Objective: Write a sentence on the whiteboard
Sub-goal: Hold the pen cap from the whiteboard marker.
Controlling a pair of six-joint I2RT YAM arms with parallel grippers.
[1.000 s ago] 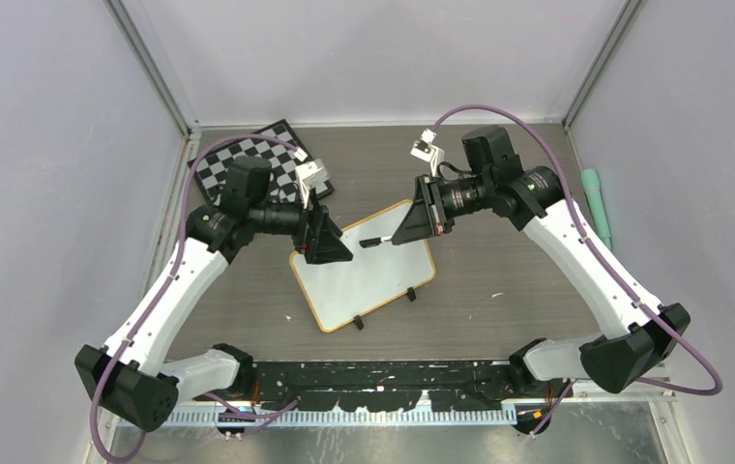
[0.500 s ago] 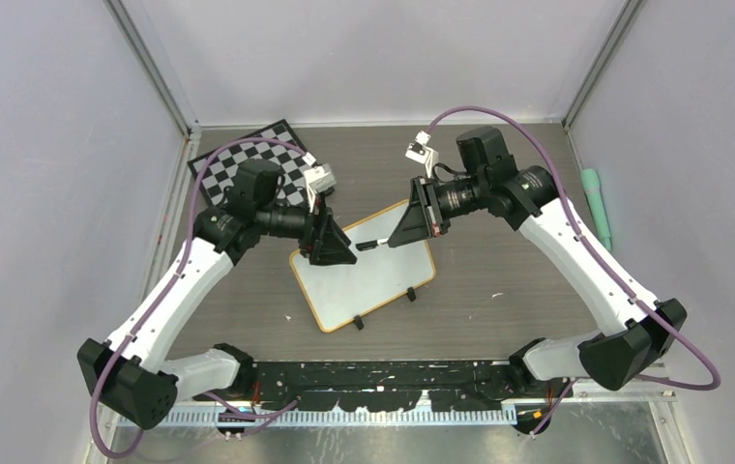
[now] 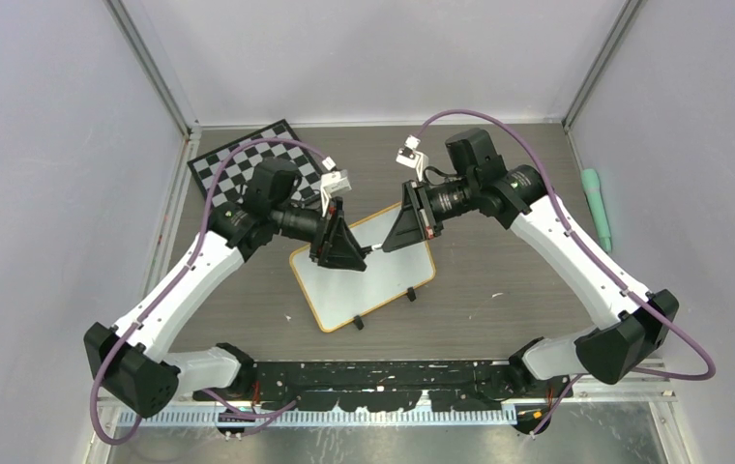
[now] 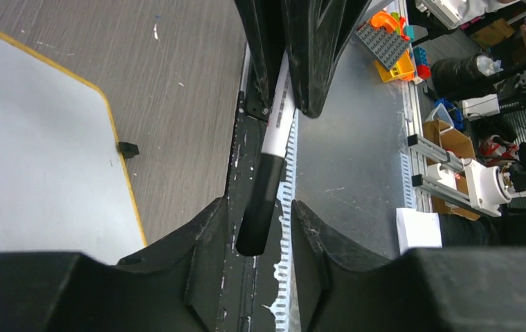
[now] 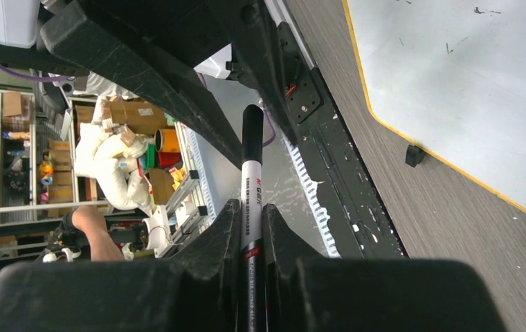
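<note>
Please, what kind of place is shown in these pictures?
Probably a robotics laboratory or workshop. The work area is a walled test cell with aluminium frame posts. Outside it there are shelves with cardboard boxes and toy bricks.

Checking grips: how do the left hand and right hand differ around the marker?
The right hand is shut on the marker's white barrel; the left hand stands open around its black cap, with gaps either side. The left hand hangs over the whiteboard's left side, the right over its far corner. Both line up on one marker.
</note>
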